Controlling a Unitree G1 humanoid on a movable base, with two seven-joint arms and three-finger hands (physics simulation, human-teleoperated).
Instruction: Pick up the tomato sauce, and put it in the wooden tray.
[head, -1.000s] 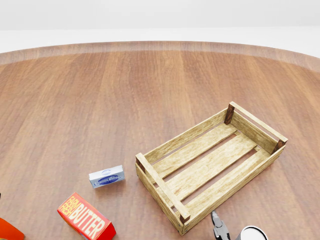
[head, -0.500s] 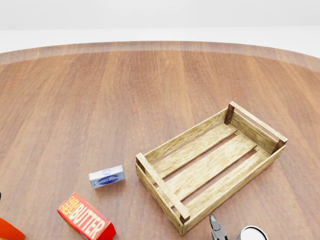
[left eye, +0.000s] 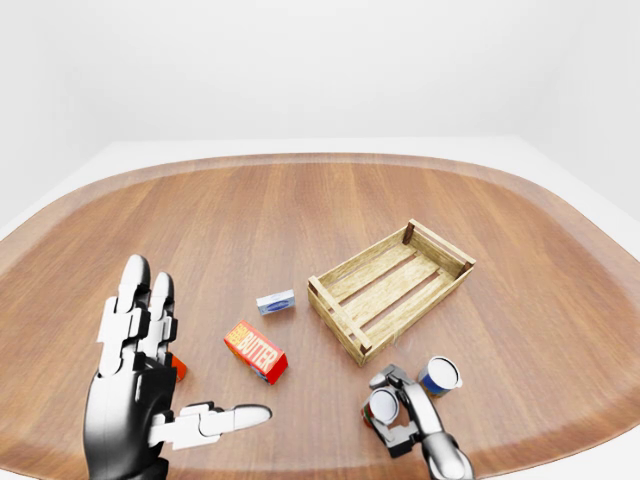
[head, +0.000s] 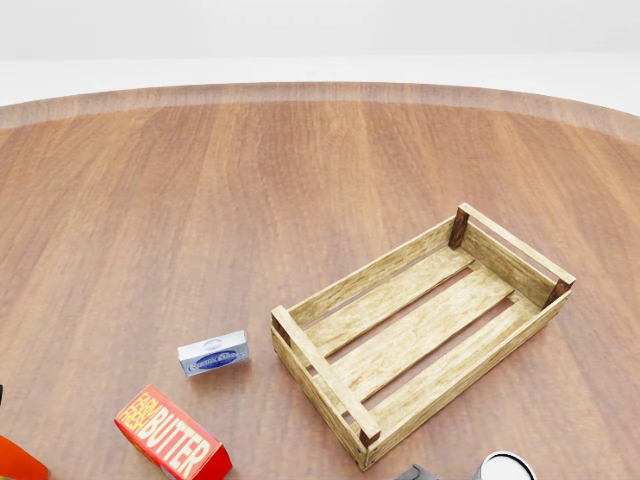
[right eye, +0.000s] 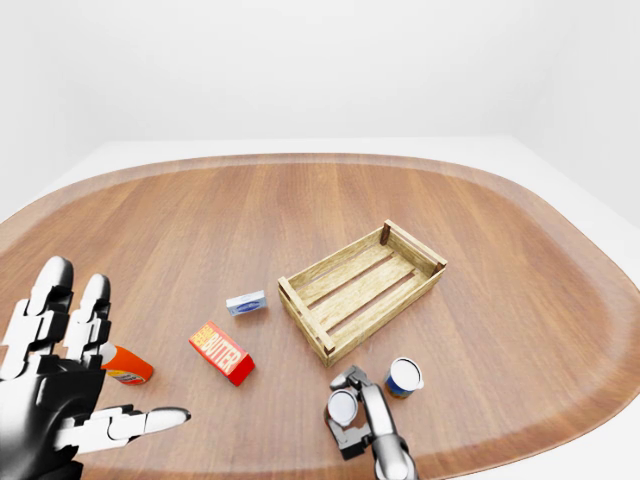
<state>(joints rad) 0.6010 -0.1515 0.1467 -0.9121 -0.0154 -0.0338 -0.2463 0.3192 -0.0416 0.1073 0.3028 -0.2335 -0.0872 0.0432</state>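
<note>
1. Dropped since the earlier head view: the dark fingertip by the tray's near corner now shows only as a sliver at the bottom edge. The tray and boxes lie where they did.
2. In the left-eye view the right hand (left eye: 405, 428) has its fingers wrapped round a silver-topped sauce can (left eye: 384, 405), held upright. Its label is hidden, so I only judge it to be the tomato sauce. I cannot tell whether it rests on the table (left eye: 520, 300) or is just off it.
3. Just beside the hand, to its upper right, stands a blue can (left eye: 438, 375). It is apart from the fingers but close enough to be knocked on the lift.
4. Above the hand, near it, lies the tray (left eye: 335, 320), its short wall nearest. The can must rise over that wall, hence the upright hold.
5. Up and to the left of the hand lies the butter (left eye: 256, 351), and beyond that a small box (left eye: 276, 302), both off the path to the tray.
6. Well to the left, the left hand (left eye: 140, 400) is raised with fingers spread, holding nothing and out of the way. An orange pack (right eye: 127, 367) lies by it.
</note>
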